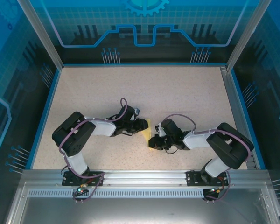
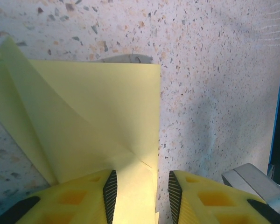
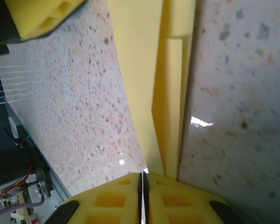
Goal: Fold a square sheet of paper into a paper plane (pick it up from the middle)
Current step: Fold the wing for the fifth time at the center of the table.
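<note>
Paper, yellow and partly folded [image 1: 147, 131] [image 2: 98, 116] [image 3: 135, 70], lies on the speckled bench [image 1: 177, 93] with both claws meeting at it. At the paper's left side sits the left claw [image 1: 142, 125] [image 2: 141, 196]. Its jaws stand partly apart, and one straight edge of the paper and the end of a diagonal crease run into the gap. At the paper's right side, the right claw [image 1: 157, 139] [image 3: 142, 186] has its jaws pressed together on the end of a narrow folded strip.

Speckled beige tabletop [image 1: 177, 88], blue printed panel walls [image 1: 144, 28], aluminium rail [image 1: 144, 176] at near edge
</note>
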You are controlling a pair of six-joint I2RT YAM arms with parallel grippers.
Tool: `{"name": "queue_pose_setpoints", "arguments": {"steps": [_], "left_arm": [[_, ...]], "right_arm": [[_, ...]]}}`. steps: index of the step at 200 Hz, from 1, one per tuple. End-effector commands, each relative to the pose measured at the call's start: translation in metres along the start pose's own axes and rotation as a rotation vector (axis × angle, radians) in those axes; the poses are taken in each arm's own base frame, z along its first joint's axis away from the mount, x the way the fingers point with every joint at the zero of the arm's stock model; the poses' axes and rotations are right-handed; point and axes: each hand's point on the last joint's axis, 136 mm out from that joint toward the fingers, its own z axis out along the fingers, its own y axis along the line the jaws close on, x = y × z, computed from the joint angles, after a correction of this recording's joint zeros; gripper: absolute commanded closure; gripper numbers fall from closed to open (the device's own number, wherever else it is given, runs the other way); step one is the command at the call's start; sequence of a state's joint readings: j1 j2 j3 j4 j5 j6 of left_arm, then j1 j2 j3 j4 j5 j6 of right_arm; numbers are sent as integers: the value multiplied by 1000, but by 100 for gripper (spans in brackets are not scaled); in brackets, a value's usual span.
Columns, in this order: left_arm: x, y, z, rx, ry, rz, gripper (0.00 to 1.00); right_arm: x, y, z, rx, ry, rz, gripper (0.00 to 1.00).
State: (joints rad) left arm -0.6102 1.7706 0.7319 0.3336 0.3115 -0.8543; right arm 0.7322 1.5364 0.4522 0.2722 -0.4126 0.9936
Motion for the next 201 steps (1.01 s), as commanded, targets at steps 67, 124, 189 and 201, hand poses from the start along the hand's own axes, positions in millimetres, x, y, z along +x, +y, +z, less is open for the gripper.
{"name": "queue_pose_setpoints", "arguments": {"steps": [67,124,189,201], "left_arm": [[26,42,10,-136,101,-51,63],[24,36,8,-122,101,-39,63],[23,32,11,-110,111,-33,62],[24,32,11,-109,113,-36,62]], "right_arm": [[37,-45,4,165,150,92,93],[4,16,-25,64,28,-46,89],[-39,39,-2,5,-69,-16,90],[-43,38,4,-18,-70,1,90]]}}
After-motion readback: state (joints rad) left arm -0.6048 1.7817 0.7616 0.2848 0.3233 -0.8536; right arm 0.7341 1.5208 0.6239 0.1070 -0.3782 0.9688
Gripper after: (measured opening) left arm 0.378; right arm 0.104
